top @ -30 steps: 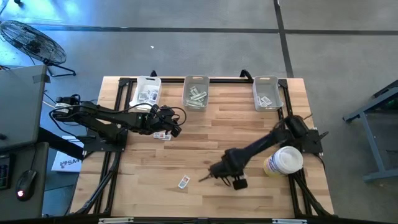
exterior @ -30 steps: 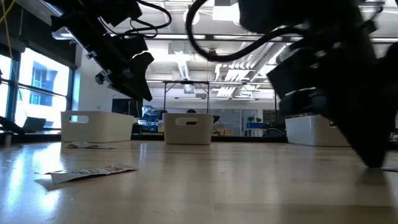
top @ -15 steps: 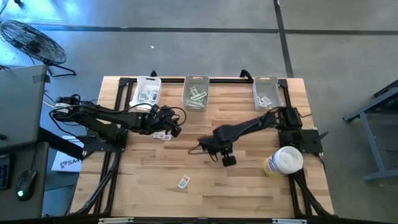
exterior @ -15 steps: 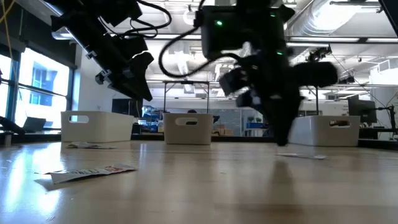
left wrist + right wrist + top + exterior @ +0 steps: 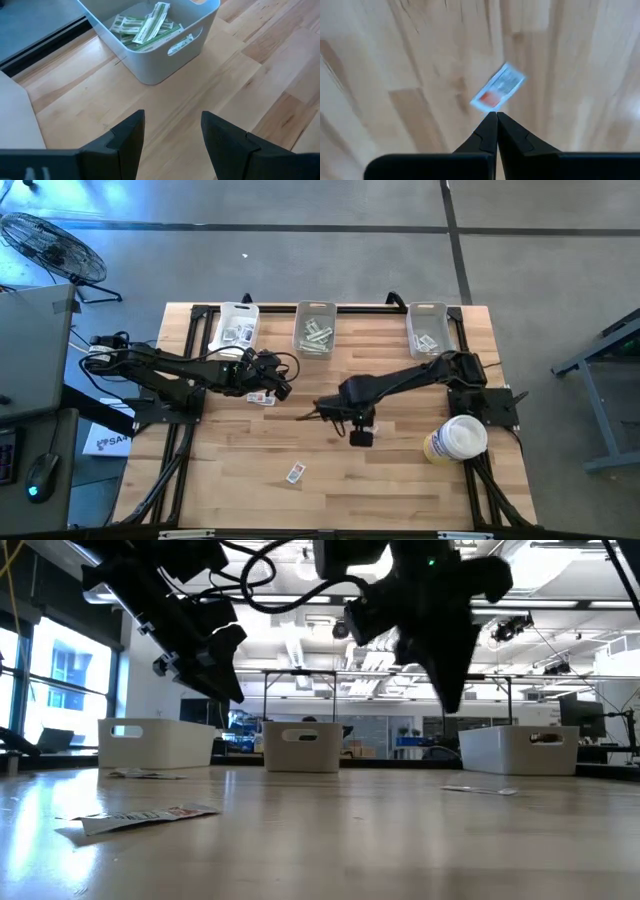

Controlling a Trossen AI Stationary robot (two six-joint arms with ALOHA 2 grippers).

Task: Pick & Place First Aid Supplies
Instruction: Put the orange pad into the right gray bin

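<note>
My right gripper (image 5: 318, 412), fingers pinched shut above a white red-marked packet (image 5: 498, 93), hung mid-table; my left gripper (image 5: 170, 135) waited, fingers spread, empty.

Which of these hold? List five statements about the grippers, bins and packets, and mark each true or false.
1. The left gripper is open. True.
2. The middle bin holds pale green strips. True.
3. The round tub stands beside the left arm. False: it stands by the right arm's base.
4. The right gripper is wide open. False: it is shut.
5. No packet lies outside the bins. False: a packet lies on the table.
</note>
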